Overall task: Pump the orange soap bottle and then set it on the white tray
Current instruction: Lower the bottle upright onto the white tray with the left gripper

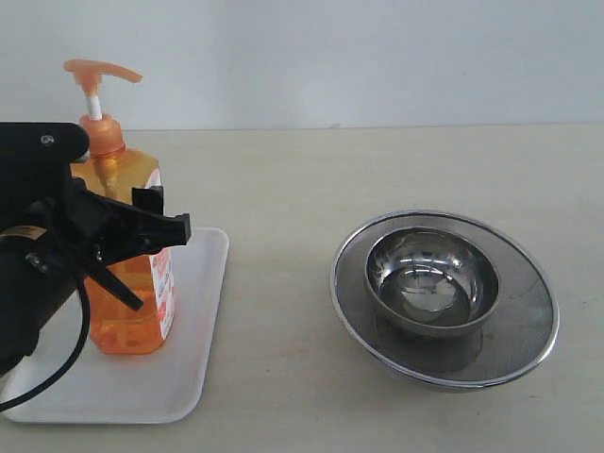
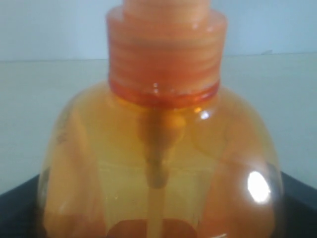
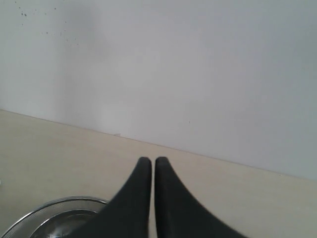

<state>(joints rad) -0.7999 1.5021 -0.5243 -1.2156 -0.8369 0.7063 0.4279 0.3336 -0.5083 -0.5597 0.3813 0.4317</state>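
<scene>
Bottle: the orange soap bottle (image 1: 132, 311) is held over the white tray (image 1: 203, 311), its top leaning left, roughly above the tray's middle, label facing the right side of the exterior view
Pump: the pump head (image 1: 99, 71) sits raised on its white stem (image 1: 93, 104), with nothing touching it; whether it has been pressed cannot be read from this
Left claw: the left claw (image 1: 162, 215) straddles the bottle's upper body just below the shoulder, one finger in front and one behind; the left wrist view is filled by the bottle, with black finger edges at either side; the pads hold the plastic
Tray: it lies flat on the bench (image 1: 377, 170) at the near left, with only the bottle over it
Right claw: the right claw (image 3: 152, 166) is closed on nothing, fingertips together, hanging above the bench near the strainer; it is out of the exterior view
Other things: a steel bowl (image 1: 431, 278) inside a mesh strainer (image 1: 528, 302), well apart from the tray, to the right
Progress: placement is not finished, since the left claw is still moving the tilted bottle over the tray
Left to do: straightening the bottle and lowering it onto the tray, then letting go and drawing the arm back without tipping the tall bottle
</scene>
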